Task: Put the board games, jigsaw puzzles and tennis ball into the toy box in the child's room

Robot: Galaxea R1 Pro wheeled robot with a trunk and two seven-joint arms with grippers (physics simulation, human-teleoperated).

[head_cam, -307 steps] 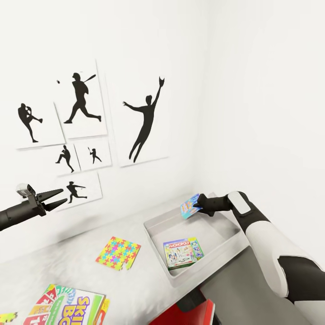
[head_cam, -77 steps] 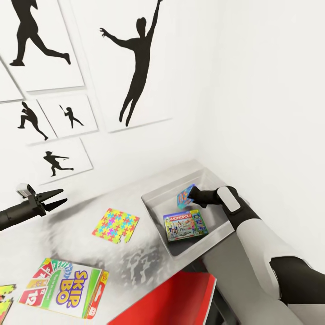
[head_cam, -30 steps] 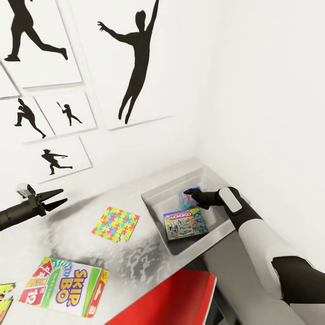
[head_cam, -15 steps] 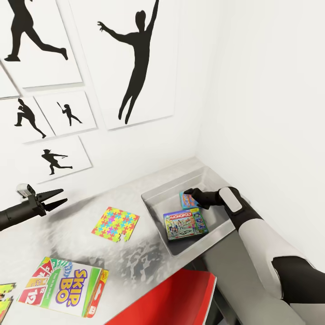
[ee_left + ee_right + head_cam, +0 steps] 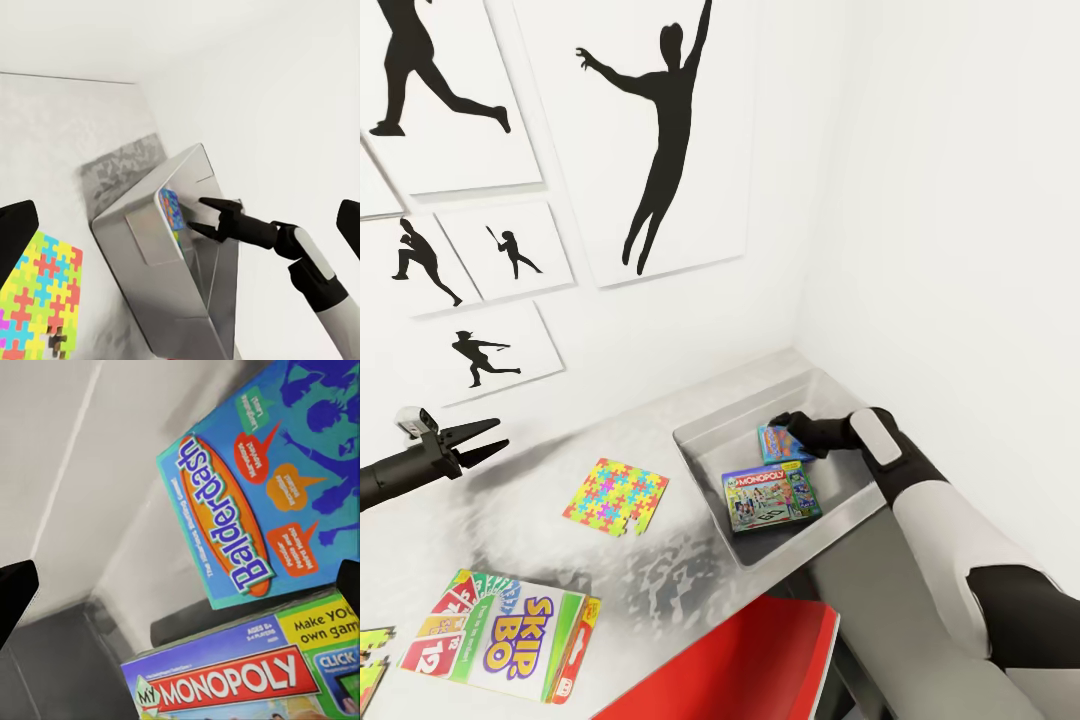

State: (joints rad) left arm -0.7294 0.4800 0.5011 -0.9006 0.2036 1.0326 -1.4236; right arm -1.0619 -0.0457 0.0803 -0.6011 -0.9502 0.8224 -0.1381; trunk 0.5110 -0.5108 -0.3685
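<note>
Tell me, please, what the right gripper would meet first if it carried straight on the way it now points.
Most likely the blue Balderdash box lying in the toy box: the right gripper hangs open just above it, beside the Monopoly box. The exact gap is unclear.

White corner walls, black athlete silhouette pictures [image 5: 660, 140] on the left one, red chair [image 5: 740, 665] below
</note>
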